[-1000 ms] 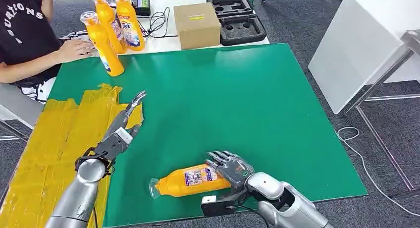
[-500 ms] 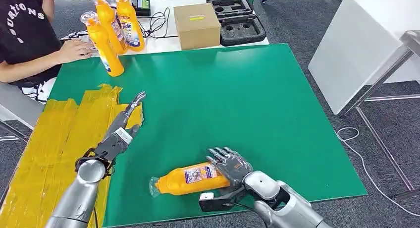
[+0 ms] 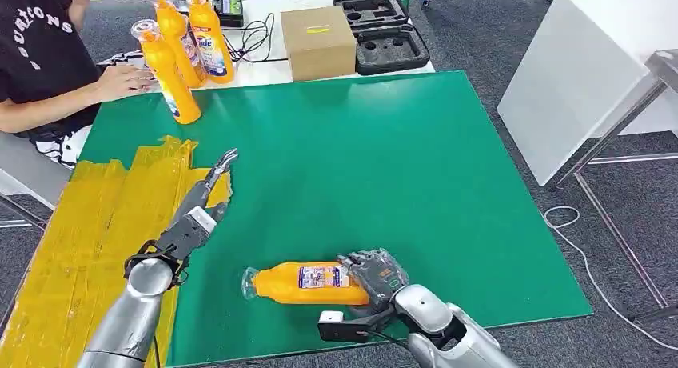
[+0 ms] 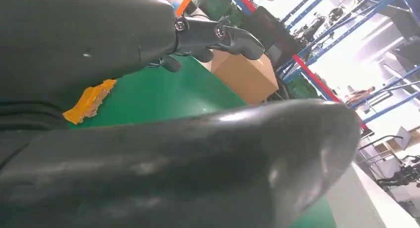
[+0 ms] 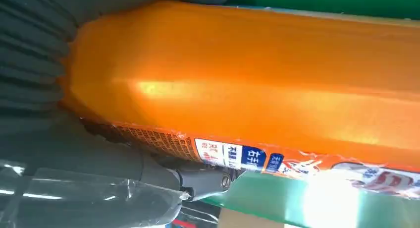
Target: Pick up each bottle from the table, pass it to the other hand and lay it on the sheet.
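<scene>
right hand (image 3: 377, 274) we find clamped on the base of the orange bottle (image 3: 300, 283) lying on the green table (image 3: 384, 160), while our left hand (image 3: 197, 212) hovers with fingers apart.

The lying bottle (image 3: 300, 282) is glossy orange plastic with a printed label. Left of it, the yellow sheet (image 3: 80, 232) looks crinkled; the green mat (image 3: 384, 168) is smooth and somewhat shiny.
</scene>
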You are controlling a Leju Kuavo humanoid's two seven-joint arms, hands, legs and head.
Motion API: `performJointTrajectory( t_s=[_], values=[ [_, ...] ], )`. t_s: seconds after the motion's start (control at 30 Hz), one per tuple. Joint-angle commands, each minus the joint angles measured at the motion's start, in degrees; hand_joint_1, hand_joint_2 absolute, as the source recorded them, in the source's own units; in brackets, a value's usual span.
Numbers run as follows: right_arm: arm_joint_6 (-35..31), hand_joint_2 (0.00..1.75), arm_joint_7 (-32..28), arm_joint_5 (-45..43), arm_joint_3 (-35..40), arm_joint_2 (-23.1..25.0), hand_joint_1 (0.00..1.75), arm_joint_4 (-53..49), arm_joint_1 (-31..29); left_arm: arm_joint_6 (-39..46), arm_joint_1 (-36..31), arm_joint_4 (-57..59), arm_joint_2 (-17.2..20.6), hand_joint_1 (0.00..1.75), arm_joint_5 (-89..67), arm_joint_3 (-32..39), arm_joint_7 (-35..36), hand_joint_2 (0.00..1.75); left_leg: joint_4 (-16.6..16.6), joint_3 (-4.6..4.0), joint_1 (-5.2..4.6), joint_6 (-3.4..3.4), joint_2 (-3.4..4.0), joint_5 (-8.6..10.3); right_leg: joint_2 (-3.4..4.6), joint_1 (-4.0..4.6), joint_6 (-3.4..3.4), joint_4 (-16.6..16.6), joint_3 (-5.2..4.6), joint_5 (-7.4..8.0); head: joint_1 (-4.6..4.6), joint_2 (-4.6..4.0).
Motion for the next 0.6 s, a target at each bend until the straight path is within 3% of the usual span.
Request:
performJointTrajectory(
  t_s=[0.03, 0.23, 0.27, 0.3, 0.43, 0.6],
  values=[
    [-2.8, 1.75, -0.6, -4.0, -7.9, 1.8, 1.75, -0.8, 4.0, -0.3, -1.7, 2.9, -0.7, 0.0, -0.3, -0.9, 0.3, 0.0, 0.0, 0.17, 0.08, -0.09, -0.29, -0.07, -0.23, 0.08, -0.12, -0.1, 0.28, -0.11, 0.02, 0.0],
    [-12.8, 1.75, -4.3, -15.2, -20.4, 4.7, 1.75, -5.6, 8.6, 0.4, 0.5, 0.1, -1.0, 0.0, -1.2, -1.8, 1.3, 0.0, 0.0, -0.01, 0.04, -0.07, -0.23, -0.06, -0.18, 0.04, -0.09, 0.0, 0.11, -0.09, 0.02, 0.0],
    [-17.8, 1.75, -5.4, -17.3, -24.4, 5.9, 1.75, -6.9, 9.4, -0.1, 0.4, -0.5, -1.7, 0.0, 0.7, -1.4, 1.5, 0.0, 0.0, 0.03, 0.08, -0.09, -0.22, -0.13, -0.15, 0.08, -0.13, 0.0, 0.16, -0.14, 0.02, 0.0],
    [-19.3, 1.75, -6.7, -20.1, -26.7, 6.4, 1.75, -7.5, 9.8, -1.3, 0.3, -0.8, -2.2, 0.0, 2.8, -1.2, 1.6, 1.75, 0.0, -0.03, 0.04, -0.08, -0.2, -0.11, -0.13, 0.05, -0.11, 0.0, 0.09, -0.12, 0.0, 0.0],
    [-21.3, 1.75, -14.5, -34.7, -34.5, 8.3, 1.75, -10.6, 13.0, -4.3, -1.7, -0.9, -3.6, 0.0, 11.0, -0.6, 3.8, 1.75, 0.0, -0.23, 0.01, -0.04, -0.32, -0.01, -0.28, 0.02, -0.06, 0.0, -0.1, -0.09, 0.0, 0.0],
    [-21.3, 1.75, -14.4, -34.6, -34.4, 8.5, 1.75, -10.9, 13.3, -4.4, -1.8, -0.6, -3.4, 0.0, 11.1, -0.6, 3.9, 1.75, 0.0, -0.12, 0.07, -0.07, -0.21, -0.1, -0.14, 0.07, -0.1, 0.0, 0.02, -0.1, 0.02, 0.0]
  ],
)
